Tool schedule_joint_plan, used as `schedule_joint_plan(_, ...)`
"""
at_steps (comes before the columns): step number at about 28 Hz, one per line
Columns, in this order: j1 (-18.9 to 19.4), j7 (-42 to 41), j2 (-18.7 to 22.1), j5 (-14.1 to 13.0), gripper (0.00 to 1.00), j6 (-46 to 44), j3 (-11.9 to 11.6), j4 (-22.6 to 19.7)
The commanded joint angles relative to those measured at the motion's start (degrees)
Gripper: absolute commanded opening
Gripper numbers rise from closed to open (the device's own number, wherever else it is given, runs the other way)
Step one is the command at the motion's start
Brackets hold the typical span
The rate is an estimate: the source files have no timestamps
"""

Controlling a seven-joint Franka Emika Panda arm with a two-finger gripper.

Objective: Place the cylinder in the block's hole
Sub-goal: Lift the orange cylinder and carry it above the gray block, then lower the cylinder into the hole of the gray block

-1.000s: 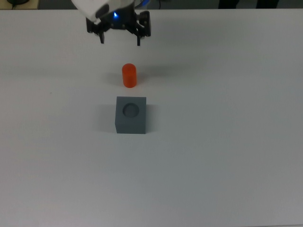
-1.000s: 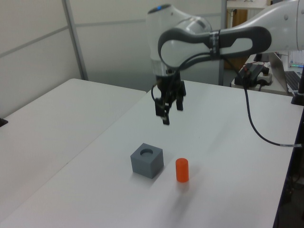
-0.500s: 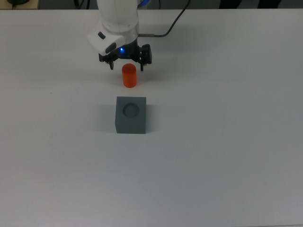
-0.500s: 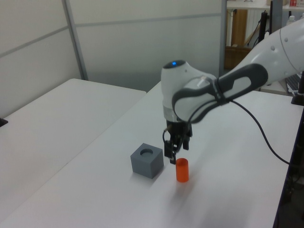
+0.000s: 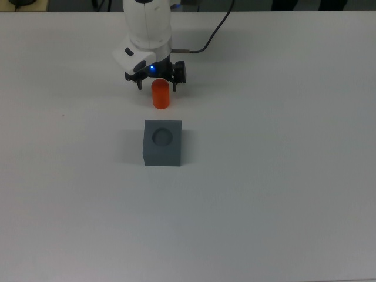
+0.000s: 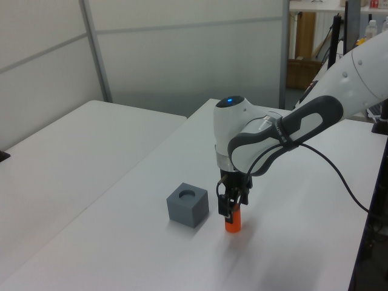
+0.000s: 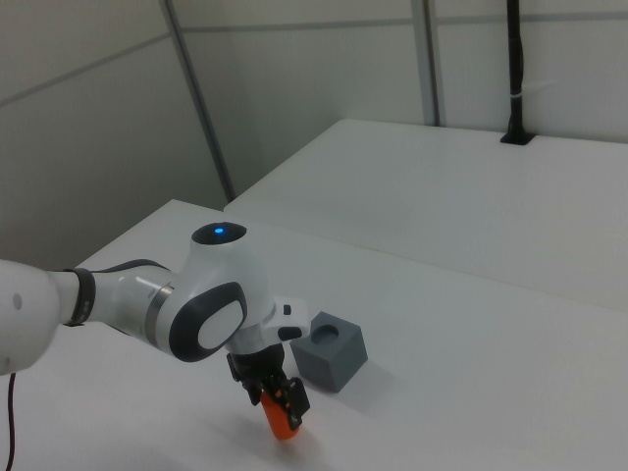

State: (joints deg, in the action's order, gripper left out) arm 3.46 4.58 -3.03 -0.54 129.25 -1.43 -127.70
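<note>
Orange cylinder (image 5: 160, 95) stands upright between the gripper's (image 5: 157, 84) spread, unclosed fingers beside the grey block (image 5: 162, 143); a square, centred squeeze should precede carrying it to the hole (image 5: 163, 137).

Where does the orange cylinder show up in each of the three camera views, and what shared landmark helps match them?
Top view: the cylinder stands upper centre, above the block, under the gripper.
Left view: the cylinder is lower centre-right, at the left view's right of the block.
Right view: the cylinder is at the bottom centre, partly hidden by the gripper, at the right view's lower left of the block.
Shared landmark: the grey block with its hole.
</note>
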Motion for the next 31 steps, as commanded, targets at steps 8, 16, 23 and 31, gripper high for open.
schedule_joint_plan(8,-0.21,-1.68,-0.14,0.89,0.22,1.62,-0.32,-0.54)
schedule_joint_plan(16,-0.12,-1.95,0.57,0.71,0.16,-8.64,-0.59,7.71)
schedule_joint_plan(23,0.23,-1.68,-0.92,-0.08,0.16,-20.51,-0.68,20.36)
schedule_joint_plan(31,0.32,-1.33,-7.50,-0.17,0.16,-21.32,-0.24,30.74)
